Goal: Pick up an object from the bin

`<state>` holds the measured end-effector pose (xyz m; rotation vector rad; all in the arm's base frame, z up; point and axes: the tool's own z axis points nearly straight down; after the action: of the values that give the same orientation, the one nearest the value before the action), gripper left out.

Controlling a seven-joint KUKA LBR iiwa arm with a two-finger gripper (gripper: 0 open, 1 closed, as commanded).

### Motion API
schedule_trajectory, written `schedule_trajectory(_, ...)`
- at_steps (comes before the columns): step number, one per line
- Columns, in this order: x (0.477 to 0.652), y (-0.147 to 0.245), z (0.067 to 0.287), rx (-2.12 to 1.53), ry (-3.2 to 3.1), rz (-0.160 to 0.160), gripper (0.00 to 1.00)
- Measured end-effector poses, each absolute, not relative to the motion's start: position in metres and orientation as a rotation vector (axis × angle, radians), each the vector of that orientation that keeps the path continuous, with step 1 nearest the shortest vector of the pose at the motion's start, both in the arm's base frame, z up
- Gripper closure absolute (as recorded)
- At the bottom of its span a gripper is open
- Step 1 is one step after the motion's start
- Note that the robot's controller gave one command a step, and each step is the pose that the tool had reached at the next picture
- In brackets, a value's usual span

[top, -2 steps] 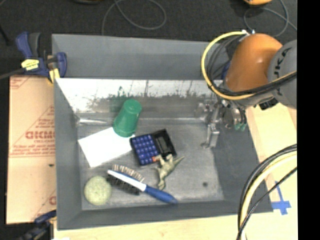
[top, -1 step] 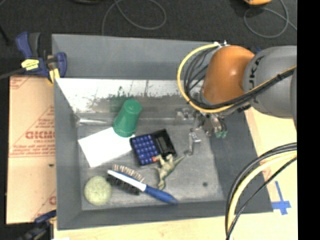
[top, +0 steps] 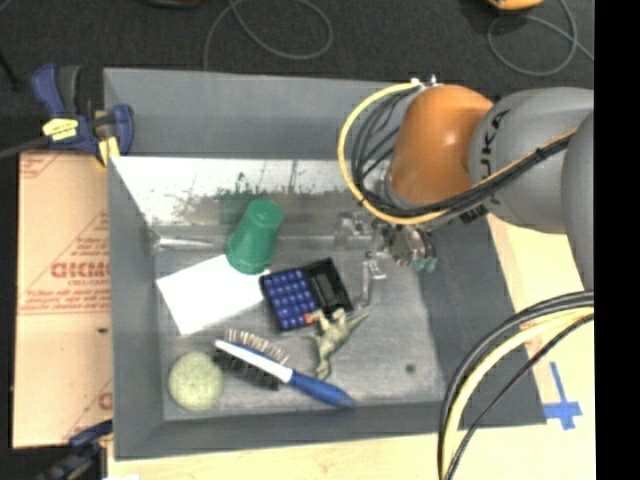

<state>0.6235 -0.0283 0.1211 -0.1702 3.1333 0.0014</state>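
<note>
My end effector (top: 380, 263) hangs just beside the blue and black calculator (top: 305, 295), near the middle of the bin (top: 250, 108). I cannot tell if it is open. It could bump the calculator and push it away.

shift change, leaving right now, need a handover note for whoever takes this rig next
Gripper: low in the bin, right of centre, just right of the calculator. Open or shut can't be told.
Things: toy dinosaur just in front of the gripper. Green cup at the back, white card on the left, brush and pale ball at the front.
Done: nothing lifted; everything lies in the bin.
Left: grasp one thing, probably the calculator or dinosaur as they are nearest, and lift it out.
</note>
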Motion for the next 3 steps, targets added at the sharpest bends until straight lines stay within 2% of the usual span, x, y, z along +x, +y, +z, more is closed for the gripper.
schedule_trajectory(1,0.627,0.012,0.122,-0.261,3.124,0.0,0.0)
schedule_trajectory(2,0.634,0.025,0.079,0.029,3.135,0.001,0.0)
schedule_trajectory(3,0.635,0.03,0.064,0.032,3.148,-0.002,1.0)
